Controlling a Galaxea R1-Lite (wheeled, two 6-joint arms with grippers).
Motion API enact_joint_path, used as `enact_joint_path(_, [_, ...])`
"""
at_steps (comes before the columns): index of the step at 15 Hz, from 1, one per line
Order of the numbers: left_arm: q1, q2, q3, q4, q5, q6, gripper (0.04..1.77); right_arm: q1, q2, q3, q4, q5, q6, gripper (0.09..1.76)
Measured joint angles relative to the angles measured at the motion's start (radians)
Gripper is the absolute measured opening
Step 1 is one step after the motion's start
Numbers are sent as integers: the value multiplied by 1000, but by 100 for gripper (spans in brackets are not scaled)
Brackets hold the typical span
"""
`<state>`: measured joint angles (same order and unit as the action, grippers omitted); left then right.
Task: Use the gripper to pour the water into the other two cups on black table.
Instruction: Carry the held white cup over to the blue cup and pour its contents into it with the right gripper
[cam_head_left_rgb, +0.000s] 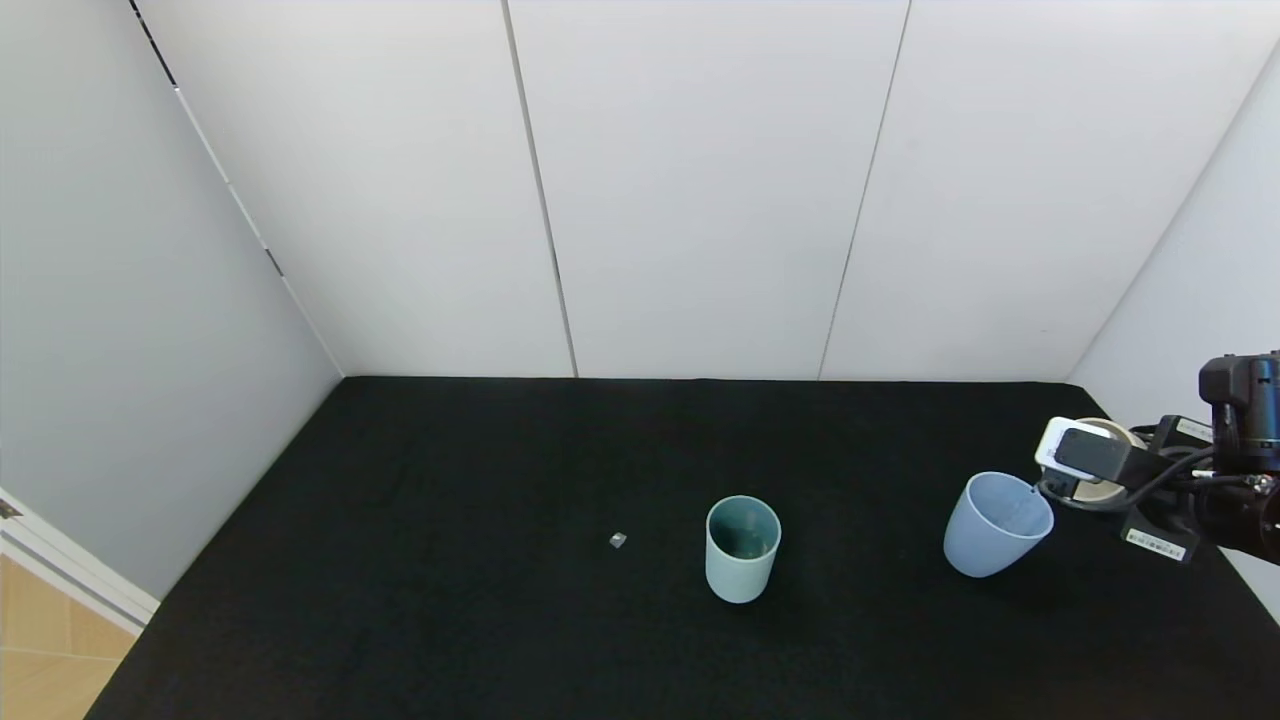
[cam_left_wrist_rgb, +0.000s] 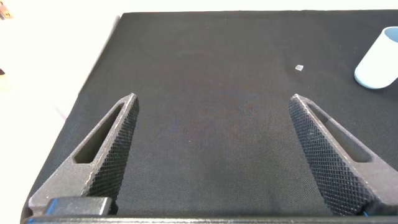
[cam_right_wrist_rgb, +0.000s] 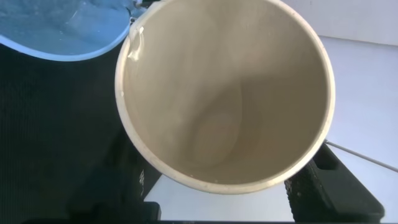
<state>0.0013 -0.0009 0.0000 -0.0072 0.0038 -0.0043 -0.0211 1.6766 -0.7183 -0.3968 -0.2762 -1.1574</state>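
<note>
My right gripper (cam_head_left_rgb: 1090, 480) is shut on a beige cream cup (cam_right_wrist_rgb: 224, 93) and holds it tilted at the far right of the black table (cam_head_left_rgb: 500, 600). The cup's rim is right at the rim of the periwinkle-blue cup (cam_head_left_rgb: 995, 523), which also shows in the right wrist view (cam_right_wrist_rgb: 62, 28) with clear water in it. A thin stream runs off the beige rim (cam_right_wrist_rgb: 134, 46). The teal-green cup (cam_head_left_rgb: 742, 548) stands upright at the table's middle, with a faint sheen inside. My left gripper (cam_left_wrist_rgb: 211, 102) is open and empty above bare cloth.
A tiny grey cube (cam_head_left_rgb: 617, 540) lies on the cloth left of the teal cup; it also shows in the left wrist view (cam_left_wrist_rgb: 299, 68). White walls close the table at the back and both sides. The table's left edge drops to a wooden floor (cam_head_left_rgb: 40, 640).
</note>
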Motion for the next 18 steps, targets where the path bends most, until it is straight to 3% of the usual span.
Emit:
enact_joint_path(12, [0,0,0,0,0,0,172,9,-14,16,43,223,281,124])
enact_joint_path(18, [0,0,0,0,0,0,172,48,-138,-85,327,328,429,124])
